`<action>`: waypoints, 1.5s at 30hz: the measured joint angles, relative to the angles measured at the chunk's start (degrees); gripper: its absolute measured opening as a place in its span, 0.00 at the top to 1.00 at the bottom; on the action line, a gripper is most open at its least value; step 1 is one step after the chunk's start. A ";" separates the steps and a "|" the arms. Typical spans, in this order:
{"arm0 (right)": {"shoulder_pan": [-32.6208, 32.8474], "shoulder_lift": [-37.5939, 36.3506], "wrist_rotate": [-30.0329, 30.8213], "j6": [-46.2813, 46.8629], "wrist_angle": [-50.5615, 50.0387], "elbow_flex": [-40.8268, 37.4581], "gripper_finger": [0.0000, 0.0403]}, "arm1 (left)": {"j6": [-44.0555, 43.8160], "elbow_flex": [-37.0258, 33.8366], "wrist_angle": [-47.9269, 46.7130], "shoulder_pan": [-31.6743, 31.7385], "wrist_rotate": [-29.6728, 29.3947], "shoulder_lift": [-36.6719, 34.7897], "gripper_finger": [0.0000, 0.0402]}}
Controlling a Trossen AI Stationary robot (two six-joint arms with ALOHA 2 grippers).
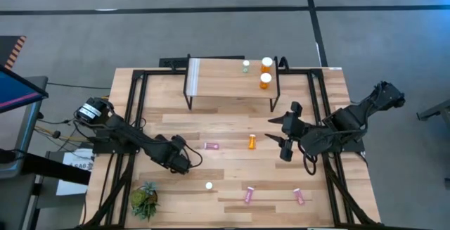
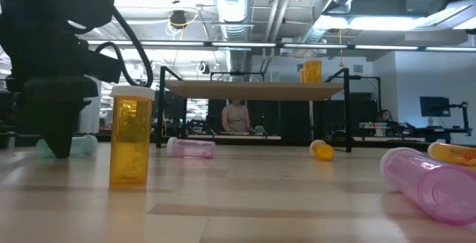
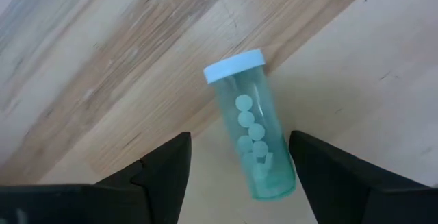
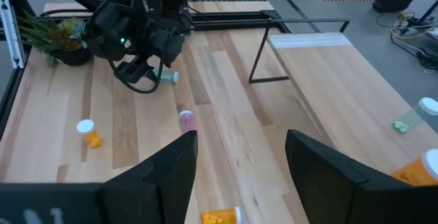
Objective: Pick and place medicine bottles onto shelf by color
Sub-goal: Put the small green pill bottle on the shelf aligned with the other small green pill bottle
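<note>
Teal bottle (image 3: 251, 126): in the high view hidden under the left gripper (image 1: 184, 165); in the low view only its ends show past that gripper.
Pink bottle (image 2: 431, 184): cut off by the low view's right edge (cap in sight).
Orange bottle (image 4: 417, 169): cut by the right wrist view's edge.
Person (image 2: 236, 117): behind the shelf (image 2: 253, 89), blurred, partly hidden.
Small bottle (image 1: 246, 66) on the shelf: colour too small to tell from above.
</note>
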 joint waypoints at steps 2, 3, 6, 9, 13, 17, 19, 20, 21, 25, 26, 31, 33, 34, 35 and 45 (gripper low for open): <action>0.00 0.00 0.06 0.00 0.04 0.00 0.39 | 1.24 0.00 0.09 0.00 -0.06 0.02 0.42; 0.00 0.00 0.06 0.00 0.02 0.00 0.39 | 1.90 0.00 0.21 0.00 -0.06 0.02 0.43; 0.00 0.00 0.09 0.00 0.02 0.00 0.39 | 2.53 0.00 0.50 0.00 0.22 0.04 0.50; 0.00 0.00 0.26 0.00 0.04 0.00 0.39 | 3.31 -0.04 0.82 0.02 0.83 0.09 0.59; 0.00 0.00 0.26 -0.01 0.04 0.00 0.39 | 3.62 -0.03 0.94 0.02 1.00 0.13 0.70; 0.00 0.00 0.26 0.00 0.25 0.00 0.39 | 4.67 -0.04 0.97 0.00 0.16 0.13 0.78; 0.00 0.00 0.26 -0.02 0.87 0.00 0.39 | 5.90 -0.14 1.57 -0.04 -0.84 -0.33 0.79; 0.00 0.00 0.26 -0.16 1.29 0.00 0.39 | 6.25 -0.26 1.75 -0.04 -1.79 -0.56 0.80; 0.00 0.00 0.26 -0.29 1.68 0.01 0.39 | 6.65 -0.40 2.05 0.02 -3.47 -0.76 0.80; 0.00 0.00 0.26 -0.44 2.05 0.02 0.39 | 9.48 -0.26 4.71 -0.49 -8.95 -3.75 0.79; 0.00 0.02 0.26 -0.46 2.24 0.02 0.39 | 10.28 -0.28 4.92 -0.84 -10.33 -4.33 0.78; 0.00 0.18 0.24 -1.55 5.40 0.02 0.39 | 16.14 -0.26 10.86 -3.93 -21.23 -8.02 0.78; 0.00 0.20 0.22 -2.88 6.71 0.02 0.39 | 19.79 -0.26 15.29 -5.30 -25.13 -9.33 0.77; 0.00 0.20 0.24 -3.60 7.44 0.02 0.39 | 21.89 -0.24 17.73 -5.94 -26.75 -10.00 0.77; 0.00 0.24 0.23 -4.50 8.24 0.02 0.39 | 24.12 -0.24 19.96 -6.46 -28.28 -10.57 0.77; -1.18 6.61 -3.78 -15.61 18.34 0.02 0.39 | 57.82 -0.12 56.00 -6.96 -28.65 -11.71 0.77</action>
